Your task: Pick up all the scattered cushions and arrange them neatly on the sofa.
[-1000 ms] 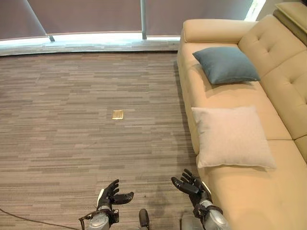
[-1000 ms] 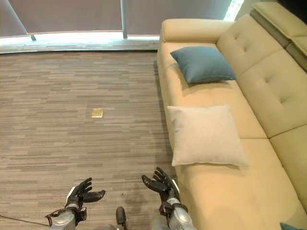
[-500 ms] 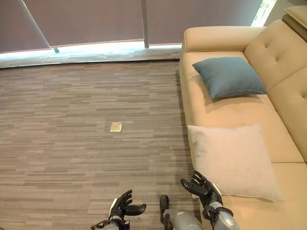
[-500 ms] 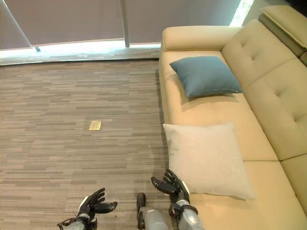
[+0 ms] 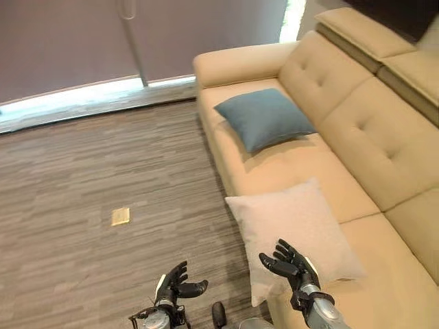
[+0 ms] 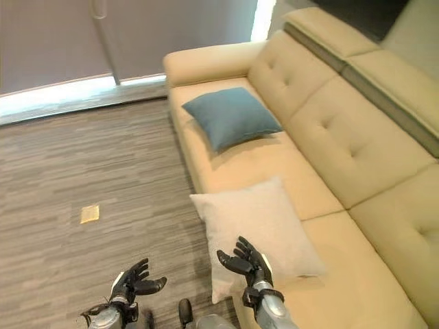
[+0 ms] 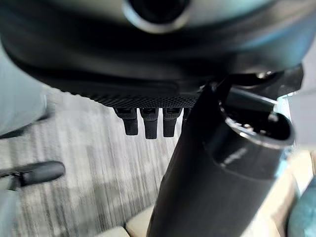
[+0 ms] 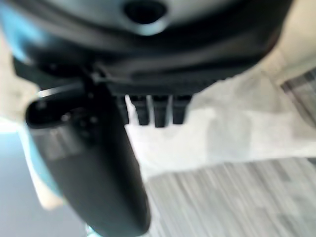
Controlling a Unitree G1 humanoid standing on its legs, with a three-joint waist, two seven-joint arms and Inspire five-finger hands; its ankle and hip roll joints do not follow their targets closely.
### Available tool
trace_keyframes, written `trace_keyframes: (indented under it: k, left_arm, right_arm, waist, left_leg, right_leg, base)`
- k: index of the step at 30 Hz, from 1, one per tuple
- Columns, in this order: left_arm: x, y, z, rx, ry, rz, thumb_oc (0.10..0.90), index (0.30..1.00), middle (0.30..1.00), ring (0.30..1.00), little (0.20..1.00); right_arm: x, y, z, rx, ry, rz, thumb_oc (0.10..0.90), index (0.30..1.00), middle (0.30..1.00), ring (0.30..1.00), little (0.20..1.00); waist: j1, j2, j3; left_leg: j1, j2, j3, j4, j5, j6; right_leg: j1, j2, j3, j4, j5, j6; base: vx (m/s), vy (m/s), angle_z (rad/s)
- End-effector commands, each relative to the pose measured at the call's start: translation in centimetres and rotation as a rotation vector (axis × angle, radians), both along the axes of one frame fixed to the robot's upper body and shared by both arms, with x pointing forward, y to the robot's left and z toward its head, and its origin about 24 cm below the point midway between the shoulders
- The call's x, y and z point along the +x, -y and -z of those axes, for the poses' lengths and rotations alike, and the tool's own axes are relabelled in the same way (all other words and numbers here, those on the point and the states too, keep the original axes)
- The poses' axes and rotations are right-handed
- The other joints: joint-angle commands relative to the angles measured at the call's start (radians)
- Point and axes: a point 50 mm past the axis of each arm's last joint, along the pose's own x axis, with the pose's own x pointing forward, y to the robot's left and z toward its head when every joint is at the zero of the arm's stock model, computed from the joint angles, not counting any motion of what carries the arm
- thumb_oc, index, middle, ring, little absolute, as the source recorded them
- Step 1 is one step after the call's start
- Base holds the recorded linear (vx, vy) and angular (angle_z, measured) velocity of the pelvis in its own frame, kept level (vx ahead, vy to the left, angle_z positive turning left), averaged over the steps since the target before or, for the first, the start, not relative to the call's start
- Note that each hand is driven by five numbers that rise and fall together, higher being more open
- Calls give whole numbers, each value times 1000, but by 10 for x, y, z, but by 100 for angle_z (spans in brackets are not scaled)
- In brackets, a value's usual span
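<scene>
A beige sofa (image 5: 357,137) runs along the right. A blue cushion (image 5: 263,118) lies flat on its far seat. A cream cushion (image 5: 295,226) lies on the nearer seat, its front corner hanging over the seat edge. My right hand (image 5: 291,264) hovers open over that cushion's near edge, fingers spread, holding nothing. My left hand (image 5: 175,281) is open over the carpet at the bottom, palm facing inward, empty. In the right wrist view the cream cushion (image 8: 237,123) shows past the straight fingers (image 8: 155,111).
Striped grey-brown carpet (image 5: 82,178) covers the floor left of the sofa. A small brass floor plate (image 5: 121,216) sits in the carpet. Grey blinds (image 5: 62,41) over a window close off the far side.
The whole picture has swung to the left, so the camera turned toward the sofa. My right hand now sits over the cream cushion's near edge. Both hands stay open.
</scene>
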Motion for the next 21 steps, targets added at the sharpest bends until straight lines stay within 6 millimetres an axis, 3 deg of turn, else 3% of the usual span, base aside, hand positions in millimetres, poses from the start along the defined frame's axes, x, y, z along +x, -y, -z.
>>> trace_keyframes:
  k: [1, 4, 5, 8, 9, 11, 12, 13, 17, 19, 20, 21]
  left_arm:
    - [17, 0, -18, -8, 130, -47, 800, 900, 900, 900, 900]
    - [19, 2, -16, 3, 126, -20, 800, 900, 900, 900, 900]
    - [20, 4, -16, 6, 125, -11, 800, 900, 900, 900, 900]
    - [21, 3, -16, 2, 126, -18, 800, 900, 900, 900, 900]
    - [22, 0, -17, 8, 134, -30, 800, 900, 900, 900, 900]
    - [23, -6, -19, 25, 138, -43, 800, 900, 900, 900, 900]
    - [23, -9, -19, 29, 139, -55, 800, 900, 900, 900, 900]
    - [20, -13, -17, 35, 123, -60, 800, 900, 900, 900, 900]
    - [17, -15, -12, 51, 93, -49, 800, 900, 900, 900, 900]
    - [17, -14, -10, 37, 84, -61, 800, 900, 900, 900, 900]
    - [16, -14, -9, 38, 78, -69, 800, 900, 900, 900, 900]
    - [16, -14, -9, 38, 78, -69, 800, 900, 900, 900, 900]
  right_arm:
    - [23, 9, -33, -42, 201, 28, 800, 900, 900, 900, 900]
    - [19, 13, -30, -48, 184, 43, 800, 900, 900, 900, 900]
    - [18, 14, -30, -47, 184, 53, 800, 900, 900, 900, 900]
    - [19, 11, -29, -45, 178, 53, 800, 900, 900, 900, 900]
    - [19, 9, -28, -39, 180, 55, 800, 900, 900, 900, 900]
    - [21, 6, -28, -34, 180, 46, 800, 900, 900, 900, 900]
    - [22, 5, -29, -41, 186, 46, 800, 900, 900, 900, 900]
    - [20, 4, -29, -42, 188, 48, 800, 900, 900, 900, 900]
    - [21, 6, -31, -41, 199, 66, 800, 900, 900, 900, 900]
    - [22, 7, -32, -41, 203, 81, 800, 900, 900, 900, 900]
    - [22, 8, -32, -54, 201, 95, 800, 900, 900, 900, 900]
    - [22, 8, -32, -54, 201, 95, 800, 900, 900, 900, 900]
  waist:
    - [16, 38, -23]
    - [13, 63, -44]
    - [8, 67, -53]
    - [2, 70, -61]
    - [7, 70, -62]
    - [12, 84, -59]
    - [16, 95, -54]
    - [10, 116, -48]
    - [-17, 120, -36]
    - [-28, 121, -24]
    - [-30, 118, -23]
    - [-31, 119, -22]
  left_leg:
    - [-15, 27, -125, -162, 146, 26]
    - [21, 42, -111, -236, 163, 9]
    - [31, 28, -98, -214, 151, 18]
    - [76, -2, -23, -199, 110, 53]
    - [91, -14, 16, -193, 93, 73]
    - [131, -26, 65, -208, 71, 91]
    - [153, -33, 90, -214, 61, 103]
    - [188, -39, 115, -231, 48, 114]
    - [214, -57, 133, -230, 26, 123]
    - [223, -69, 155, -221, 15, 122]
    - [242, -75, 183, -222, 4, 121]
    - [244, -74, 182, -222, 4, 120]
  right_leg:
    - [31, -104, 95, 149, -164, 107]
    - [58, -116, 141, 159, -184, 127]
    - [54, -138, 151, 177, -176, 142]
    - [13, -186, 175, 250, -126, 185]
    - [-11, -223, 155, 289, -66, 204]
    - [-68, -274, 88, 369, -2, 218]
    - [-96, -310, 33, 418, 36, 211]
    - [-129, -336, -65, 466, 18, 193]
    - [-171, -293, -148, 443, -20, 187]
    - [-208, -260, -234, 386, -55, 185]
    - [-204, -258, -323, 326, -78, 182]
    - [-201, -257, -324, 324, -77, 182]
  base:
    - [319, 290, -63]
    - [302, 348, -92]
    - [318, 460, -82]
    - [211, 433, -60]
    - [173, 393, -76]
    - [168, 387, -88]
    - [218, 541, -79]
    - [206, 502, -72]
    - [124, 223, -35]
    - [104, 156, -14]
    - [100, 116, -17]
    - [112, 82, -31]
